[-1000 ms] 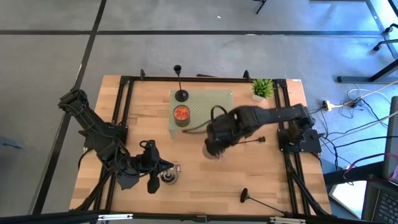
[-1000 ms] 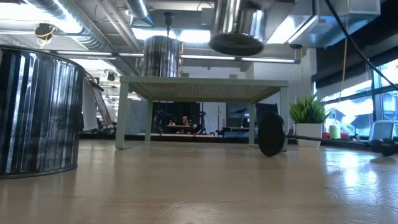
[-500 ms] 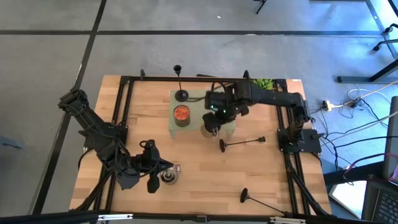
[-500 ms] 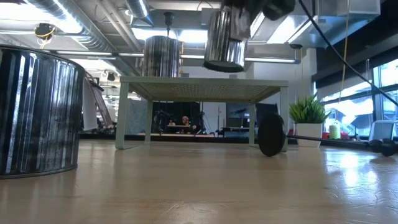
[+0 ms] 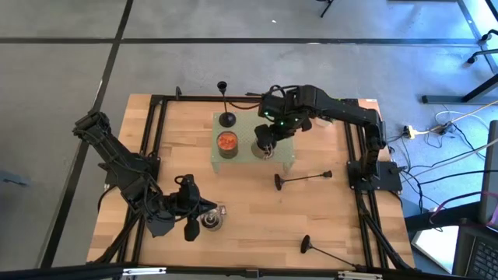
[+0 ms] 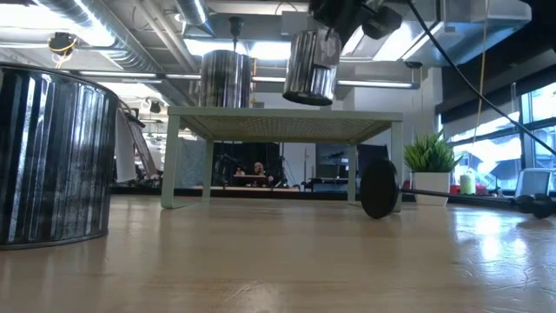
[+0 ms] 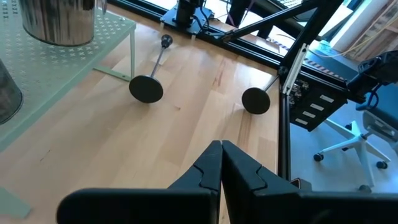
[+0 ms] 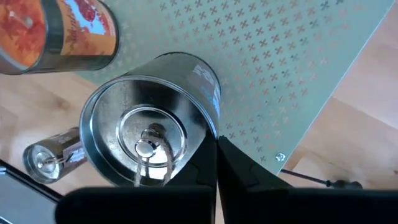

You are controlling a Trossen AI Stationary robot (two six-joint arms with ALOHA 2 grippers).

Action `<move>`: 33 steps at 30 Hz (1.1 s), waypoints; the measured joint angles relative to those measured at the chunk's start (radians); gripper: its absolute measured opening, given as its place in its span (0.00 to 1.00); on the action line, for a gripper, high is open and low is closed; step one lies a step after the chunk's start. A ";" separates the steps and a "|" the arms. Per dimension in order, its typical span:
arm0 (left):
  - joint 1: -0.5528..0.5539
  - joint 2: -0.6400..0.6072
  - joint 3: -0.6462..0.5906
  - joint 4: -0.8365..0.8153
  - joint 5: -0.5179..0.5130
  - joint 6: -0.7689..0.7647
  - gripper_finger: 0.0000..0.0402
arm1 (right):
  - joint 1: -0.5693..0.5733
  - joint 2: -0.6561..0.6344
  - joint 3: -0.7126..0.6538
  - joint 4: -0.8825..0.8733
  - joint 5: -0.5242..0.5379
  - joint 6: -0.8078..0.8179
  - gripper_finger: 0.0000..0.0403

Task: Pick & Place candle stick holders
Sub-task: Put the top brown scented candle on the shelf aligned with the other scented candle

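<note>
**Right pincer holds a silver can above the green stand; candle stick holders untouched**

The wooden worktop [image 5: 233, 210] carries a pale green perforated stand [image 5: 276, 124] toward its far side, raised on thin legs. The right arm reaches from the worktop's right edge over this stand. Its pincer [image 8: 216, 144] is clamped on the rim of a silver can [image 6: 311, 68], which hangs slightly tilted above the stand's top, clear of it in the low view. The left arm waits near the worktop's front left. Its pincer [image 7: 221, 146] is closed with nothing between the fingers, and a second silver can [image 5: 212, 221] stands just beside it.

An orange can [image 5: 226, 142] stands upright on the left part of the stand, near the held can but apart from it.

Neither pincer touches any of the three black candle stick holders.
- The upright holder [image 5: 226, 118] stands at the stand's far left corner, just behind the orange can.
- The first fallen holder [image 5: 299, 178] lies on its side on the bare worktop just in front of the stand's right end. Its round base points toward the stand and its stem points to the right edge.
- The second fallen holder [image 5: 306, 245] lies near the worktop's front edge on the right, well apart from the others.

A small potted plant [image 6: 430, 155] sits at the far right corner.
</note>
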 joint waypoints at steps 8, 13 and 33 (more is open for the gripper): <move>0.011 0.000 0.000 0.000 -0.002 0.003 0.00 | 0.000 0.006 0.000 0.034 -0.003 -0.007 0.00; 0.016 0.000 0.000 0.000 0.004 0.003 0.00 | 0.000 0.029 0.000 0.037 -0.015 -0.016 0.00; 0.014 0.000 0.000 0.000 0.014 0.002 0.00 | 0.000 0.039 0.000 0.056 0.002 -0.025 0.00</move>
